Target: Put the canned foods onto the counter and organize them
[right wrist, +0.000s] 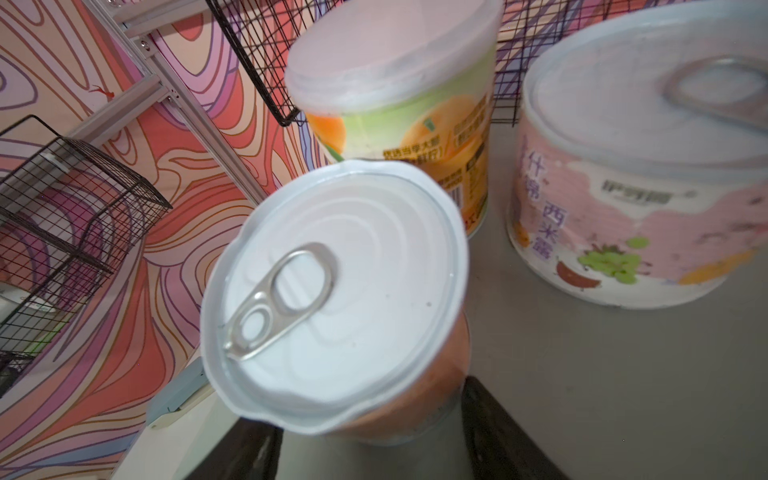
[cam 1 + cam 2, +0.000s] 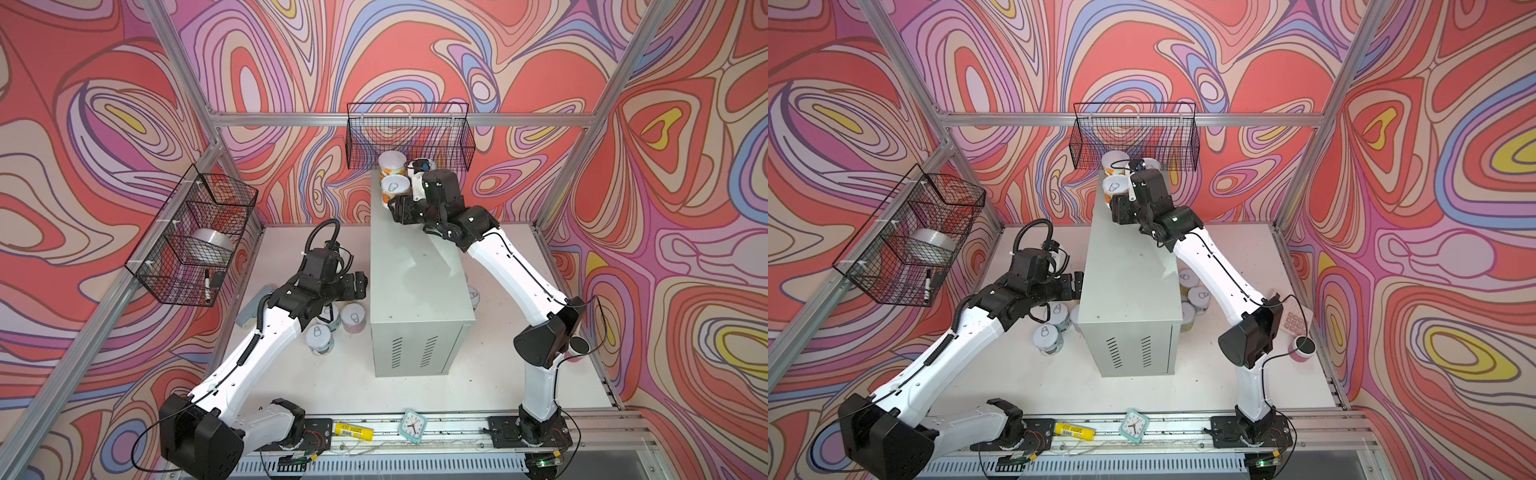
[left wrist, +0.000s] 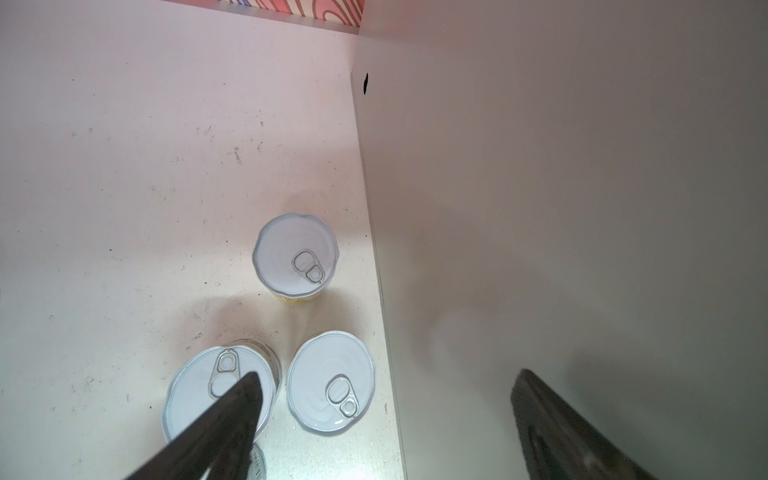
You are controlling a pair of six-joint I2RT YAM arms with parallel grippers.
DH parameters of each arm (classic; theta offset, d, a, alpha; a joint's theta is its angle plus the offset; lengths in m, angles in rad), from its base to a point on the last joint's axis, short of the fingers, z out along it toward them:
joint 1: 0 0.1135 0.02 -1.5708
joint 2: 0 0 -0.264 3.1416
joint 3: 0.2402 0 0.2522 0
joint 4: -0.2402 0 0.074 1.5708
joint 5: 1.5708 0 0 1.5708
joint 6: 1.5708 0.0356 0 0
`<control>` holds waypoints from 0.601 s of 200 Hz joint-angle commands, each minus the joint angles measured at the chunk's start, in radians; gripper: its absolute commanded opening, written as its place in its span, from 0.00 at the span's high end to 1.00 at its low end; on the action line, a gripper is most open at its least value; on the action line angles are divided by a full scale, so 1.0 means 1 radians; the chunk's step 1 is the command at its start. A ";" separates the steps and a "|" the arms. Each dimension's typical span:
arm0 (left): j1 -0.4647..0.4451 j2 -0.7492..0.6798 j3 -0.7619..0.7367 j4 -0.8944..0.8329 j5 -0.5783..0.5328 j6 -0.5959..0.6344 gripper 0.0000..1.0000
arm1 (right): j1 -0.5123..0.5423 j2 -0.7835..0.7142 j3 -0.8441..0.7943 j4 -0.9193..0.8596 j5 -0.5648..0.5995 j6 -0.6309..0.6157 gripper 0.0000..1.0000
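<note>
The left gripper (image 2: 360,285) hangs wide open and empty above four cans (image 3: 331,382) on the white tabletop (image 3: 124,166), just beside the counter (image 2: 415,282). At the counter's far end the right gripper (image 1: 370,403) brackets an orange can (image 1: 332,291); whether its jaws press it I cannot tell. Two more cans (image 1: 623,187) stand near it.
</note>
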 commanded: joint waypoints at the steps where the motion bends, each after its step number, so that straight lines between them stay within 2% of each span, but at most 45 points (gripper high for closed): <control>1: 0.003 0.001 0.021 -0.023 -0.017 0.021 0.05 | -0.008 -0.084 -0.027 -0.027 -0.048 0.011 0.27; 23: 0.002 -0.006 0.025 -0.042 -0.020 0.017 0.05 | -0.006 -0.172 -0.084 -0.074 -0.053 0.018 0.26; 46: 0.002 -0.036 -0.003 -0.037 -0.035 0.006 0.05 | -0.006 -0.350 -0.216 -0.090 -0.014 0.027 0.25; 82: 0.003 -0.073 -0.043 -0.058 -0.055 -0.008 0.05 | -0.007 -0.610 -0.448 -0.133 0.145 0.065 0.24; 107: 0.003 -0.076 -0.056 -0.088 -0.050 -0.017 0.05 | -0.014 -0.756 -0.594 -0.192 0.272 0.085 0.20; 120: 0.001 -0.085 -0.067 -0.088 -0.038 -0.027 0.05 | -0.056 -0.816 -0.687 -0.203 0.283 0.100 0.17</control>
